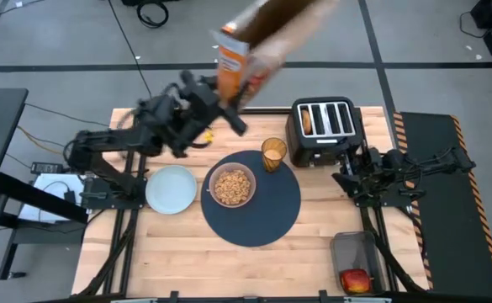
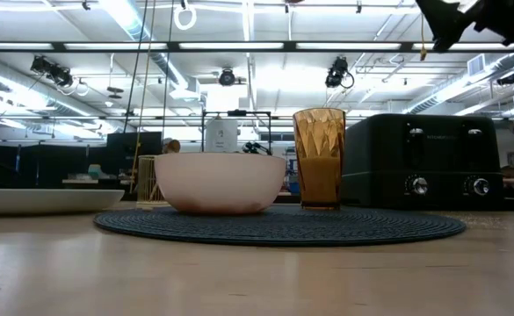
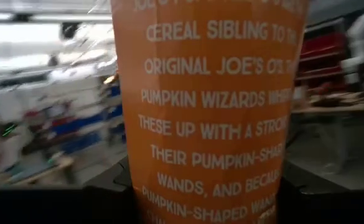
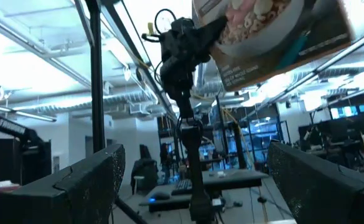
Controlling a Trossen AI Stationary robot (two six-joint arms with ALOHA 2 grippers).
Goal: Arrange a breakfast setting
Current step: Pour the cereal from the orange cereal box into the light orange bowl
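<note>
The cereal box (image 1: 254,38), raised high and clamped in the left gripper (image 1: 210,105), should be set down upright well clear of the pink bowl (image 1: 232,187) on the dark-blue mat (image 1: 267,220), while the right gripper (image 1: 352,178), fingers spread, waits beside the toaster (image 1: 325,128).

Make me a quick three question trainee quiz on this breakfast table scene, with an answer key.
1. True or false: the pink bowl on the round dark-blue mat already holds cereal.
2. Which claw holds the tall orange-and-brown cereal box? A) left B) right
3. Fill in: the amber tumbler stands on the mat's edge nearest the black four-slot ____.

Key: 1 true; 2 A, the left claw, raised above the table's far side, while the right claw waits beside the toaster; 3 toaster.
</note>
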